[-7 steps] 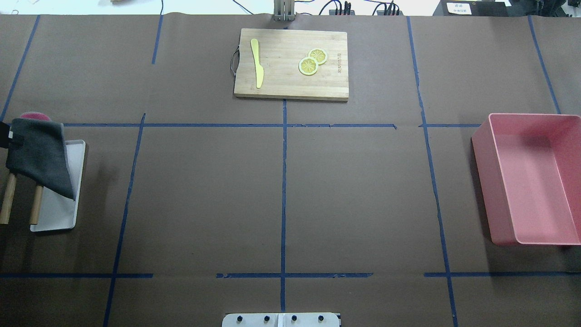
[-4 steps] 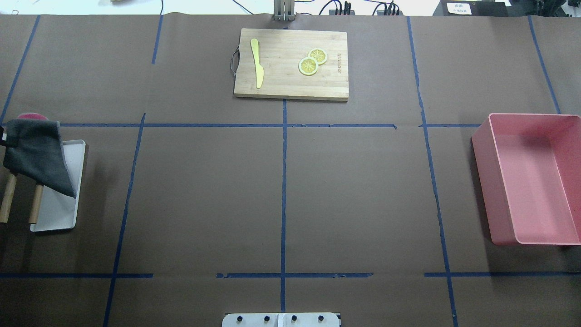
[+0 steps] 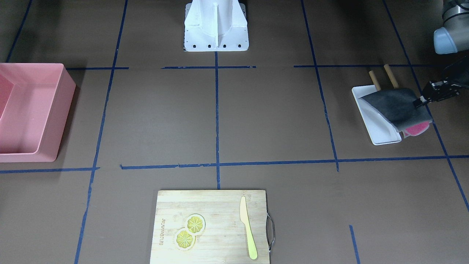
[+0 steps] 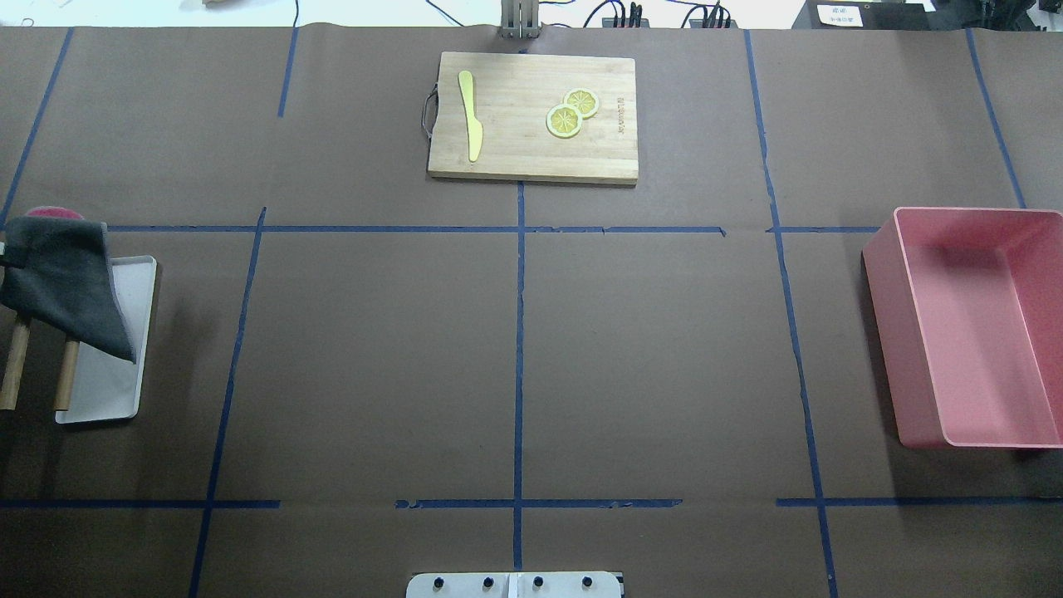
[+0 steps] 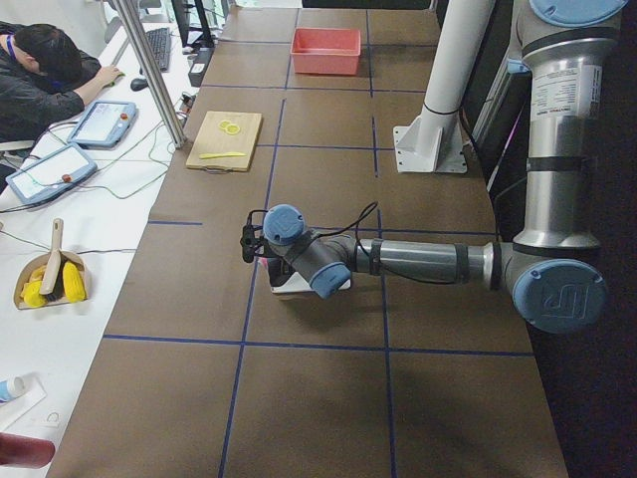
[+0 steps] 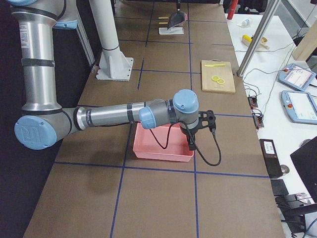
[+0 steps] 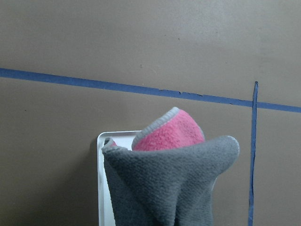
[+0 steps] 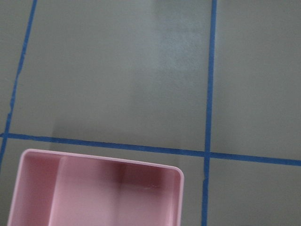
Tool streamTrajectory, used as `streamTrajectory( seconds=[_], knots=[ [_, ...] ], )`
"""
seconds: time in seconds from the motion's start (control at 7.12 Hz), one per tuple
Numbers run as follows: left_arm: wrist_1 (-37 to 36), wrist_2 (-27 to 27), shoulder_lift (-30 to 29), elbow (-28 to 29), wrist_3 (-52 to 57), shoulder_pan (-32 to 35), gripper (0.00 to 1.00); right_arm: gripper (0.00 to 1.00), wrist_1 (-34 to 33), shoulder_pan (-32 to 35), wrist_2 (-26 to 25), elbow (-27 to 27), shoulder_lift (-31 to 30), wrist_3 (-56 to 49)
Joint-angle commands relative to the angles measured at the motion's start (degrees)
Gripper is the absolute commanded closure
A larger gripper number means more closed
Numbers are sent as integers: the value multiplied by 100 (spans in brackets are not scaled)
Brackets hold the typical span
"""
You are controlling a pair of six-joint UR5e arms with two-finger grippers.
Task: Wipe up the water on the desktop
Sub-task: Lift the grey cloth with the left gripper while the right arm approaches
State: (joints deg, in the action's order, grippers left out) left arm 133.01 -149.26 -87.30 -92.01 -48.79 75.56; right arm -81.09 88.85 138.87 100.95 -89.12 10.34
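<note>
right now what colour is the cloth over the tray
The cloth is dark grey, pink fabric showing behind it; clearest in the left wrist view.

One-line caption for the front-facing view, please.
Left gripper pinches a grey cloth over the white tray on the desktop, with a pink cloth beneath.

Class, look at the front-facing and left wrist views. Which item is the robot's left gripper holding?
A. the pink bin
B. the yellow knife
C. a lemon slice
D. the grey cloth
D: the left gripper pinches one edge of the grey cloth, and the rest of the cloth hangs over the white tray.
</note>
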Motion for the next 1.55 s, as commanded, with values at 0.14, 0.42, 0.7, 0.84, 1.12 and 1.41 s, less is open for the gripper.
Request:
streamTrajectory(
  seconds=[0.14,0.42,0.7,0.84,1.12,1.41],
  knots=[
    [-186,-515,-76,-1,-8,538,95,0,67,-717,26,311,255,397],
    [-1332,-534,-618,-306,-25,609,96,0,67,-1323,-88,495,666,995],
    [-2522,-499,-1558,-579,-932,583,96,0,181,-1850,-360,854,1001,1611],
    [-2526,-473,-1901,-607,-1818,513,95,0,495,-2097,-387,856,1281,2064],
    [-2491,-159,-2176,-729,-2966,32,95,0,700,-2423,-649,873,1790,2587],
    [-2281,1294,-2177,-1281,-3756,-967,94,0,709,-3394,-2162,1153,2248,3426]
  ],
)
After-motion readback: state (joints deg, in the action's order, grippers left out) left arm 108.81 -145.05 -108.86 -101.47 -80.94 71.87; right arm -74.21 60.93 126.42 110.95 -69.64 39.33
